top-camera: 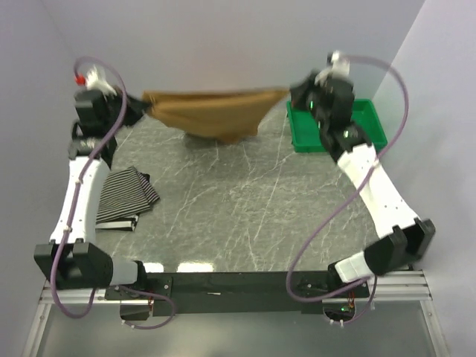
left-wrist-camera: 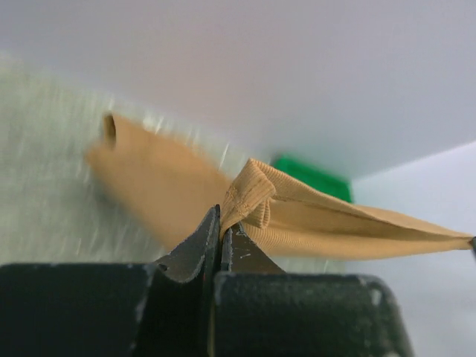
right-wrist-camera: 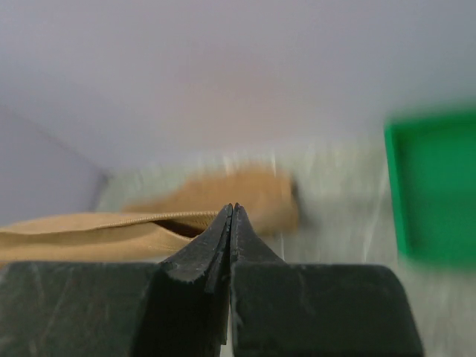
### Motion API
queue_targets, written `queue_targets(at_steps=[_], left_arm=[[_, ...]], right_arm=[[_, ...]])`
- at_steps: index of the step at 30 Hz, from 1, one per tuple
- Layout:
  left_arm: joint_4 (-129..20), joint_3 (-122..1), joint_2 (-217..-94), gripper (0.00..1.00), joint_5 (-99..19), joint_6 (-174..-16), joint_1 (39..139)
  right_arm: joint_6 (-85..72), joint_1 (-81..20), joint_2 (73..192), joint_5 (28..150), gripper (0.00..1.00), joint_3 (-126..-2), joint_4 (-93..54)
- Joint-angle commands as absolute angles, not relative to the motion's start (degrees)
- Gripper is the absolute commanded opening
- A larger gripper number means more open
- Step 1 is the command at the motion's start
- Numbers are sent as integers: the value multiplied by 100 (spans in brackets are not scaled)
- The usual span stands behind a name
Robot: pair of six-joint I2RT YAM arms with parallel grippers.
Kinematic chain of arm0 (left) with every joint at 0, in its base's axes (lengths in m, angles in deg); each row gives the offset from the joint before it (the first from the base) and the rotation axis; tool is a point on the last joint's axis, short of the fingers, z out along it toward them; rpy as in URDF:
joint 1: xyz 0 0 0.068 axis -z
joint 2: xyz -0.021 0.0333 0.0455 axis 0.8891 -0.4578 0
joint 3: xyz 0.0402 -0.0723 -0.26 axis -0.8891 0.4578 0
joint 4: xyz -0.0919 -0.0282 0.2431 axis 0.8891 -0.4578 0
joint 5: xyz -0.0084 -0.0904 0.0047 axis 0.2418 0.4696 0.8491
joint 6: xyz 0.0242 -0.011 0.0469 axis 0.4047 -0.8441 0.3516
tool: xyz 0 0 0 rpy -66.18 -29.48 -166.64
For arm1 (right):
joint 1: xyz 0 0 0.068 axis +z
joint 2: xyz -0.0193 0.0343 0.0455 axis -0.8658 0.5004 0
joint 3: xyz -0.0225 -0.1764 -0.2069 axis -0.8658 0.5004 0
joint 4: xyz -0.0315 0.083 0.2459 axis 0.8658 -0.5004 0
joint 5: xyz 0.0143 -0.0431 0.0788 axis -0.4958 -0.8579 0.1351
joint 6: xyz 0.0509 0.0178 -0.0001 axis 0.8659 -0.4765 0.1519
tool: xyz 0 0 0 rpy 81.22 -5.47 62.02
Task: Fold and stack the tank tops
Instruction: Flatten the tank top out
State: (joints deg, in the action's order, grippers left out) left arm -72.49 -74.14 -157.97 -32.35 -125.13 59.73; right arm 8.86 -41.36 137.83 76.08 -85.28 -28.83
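Observation:
The plain tan-brown tank top hangs stretched in the air over the far side of the table, sagging in the middle. My left gripper is shut on its left end. In the left wrist view the ribbed tan cloth bunches out of the closed left gripper. My right gripper is shut on the right end. The right wrist view shows a tan hem running in from the left to the closed right gripper. A folded tank top with thin black-and-white stripes lies on the table by the left arm.
A green plastic tray stands at the far right under the right arm, also seen as the green tray and the blurred green tray. The grey marbled table lies below, with walls close behind and at both sides.

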Motion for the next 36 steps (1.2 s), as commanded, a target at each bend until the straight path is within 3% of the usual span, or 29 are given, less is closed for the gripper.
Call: queue_targets(at_steps=[1, 4, 6, 7, 8, 11, 13, 15, 22, 27, 36], left_arm=[[-7041, -5833, -15147, 1, -2894, -12731, 5933], [-6875, -3952, -14295, 15, -2682, -13056, 5933], [-6822, -2812, -13583, 27, -2482, -13293, 5941], [-6865, -2553, -13355, 36, -2454, -13337, 5941], [-6979, -2376, -13004, 53, -2428, -13460, 5941], [-7339, -1997, -12423, 68, -2313, -13610, 5950], [-7708, -2049, -12281, 73, -2514, -13645, 5941], [-7910, -2119, -12306, 71, -2725, -13567, 5977], [-8219, -2330, -13510, 42, -3420, -13382, 6379], [-8341, -2576, -14265, 41, -4193, -13320, 7083], [-8982, -2778, -14706, 41, -4966, -13794, 7866]], right_arm=[[1701, -4134, 12792, 7747, 0, -6543, -2378], [2133, -4082, 12280, 8466, 0, -4687, -2167], [2282, -3906, 12086, 8452, 16, -3763, -2350], [2318, -3836, 11902, 8539, 24, -3507, -2377], [2335, -3783, 11813, 8714, 38, -3122, -2456], [2336, -3633, 11444, 8601, 51, -2751, -2920], [2362, -3633, 11260, 8488, 53, -2661, -3115], [2371, -3625, 11250, 8321, 54, -2617, -3247], [2213, -3642, 12521, 8145, 50, -3099, -3063], [2037, -3739, 13218, 8188, 47, -3426, -3072], [1931, -3870, 13245, 8311, 47, -3399, -2984]])
